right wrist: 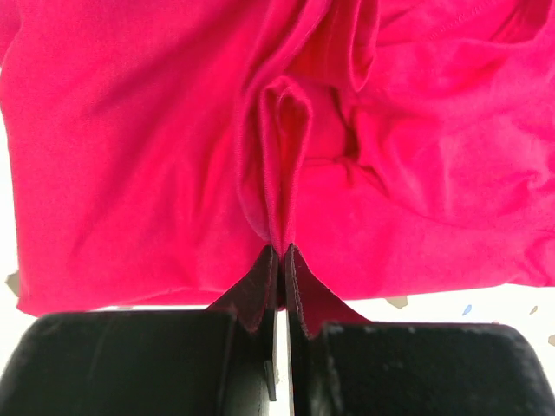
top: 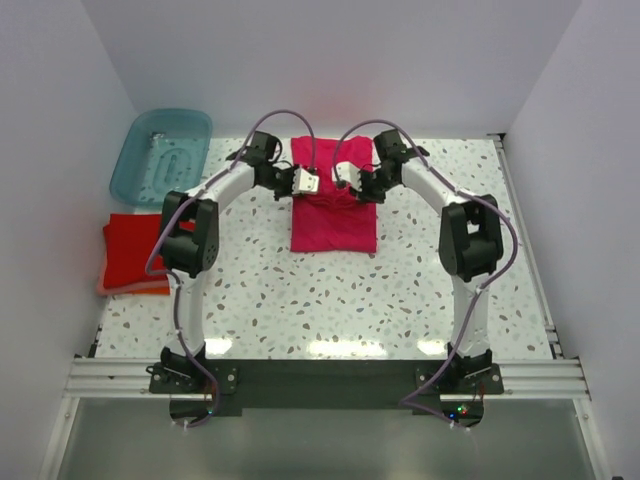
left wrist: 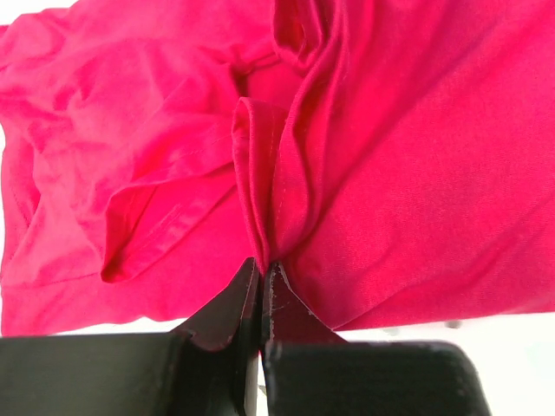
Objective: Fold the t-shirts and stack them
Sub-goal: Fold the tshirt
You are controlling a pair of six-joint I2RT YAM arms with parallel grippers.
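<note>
A magenta-pink t-shirt (top: 335,222) lies folded at the far middle of the table. My left gripper (top: 318,183) is at its left side, shut on a pinched ridge of the pink cloth (left wrist: 260,217). My right gripper (top: 345,180) is close beside it on the right, shut on another pinched fold of the same shirt (right wrist: 282,173). Both hold the cloth bunched between their fingertips, so the shirt's far half is gathered and partly lifted. A red folded t-shirt (top: 135,250) lies on an orange one (top: 130,288) at the table's left edge.
A translucent teal plastic tub (top: 162,153) stands at the far left corner. White walls close in the table on three sides. A metal rail (top: 320,375) runs along the near edge with both arm bases on it.
</note>
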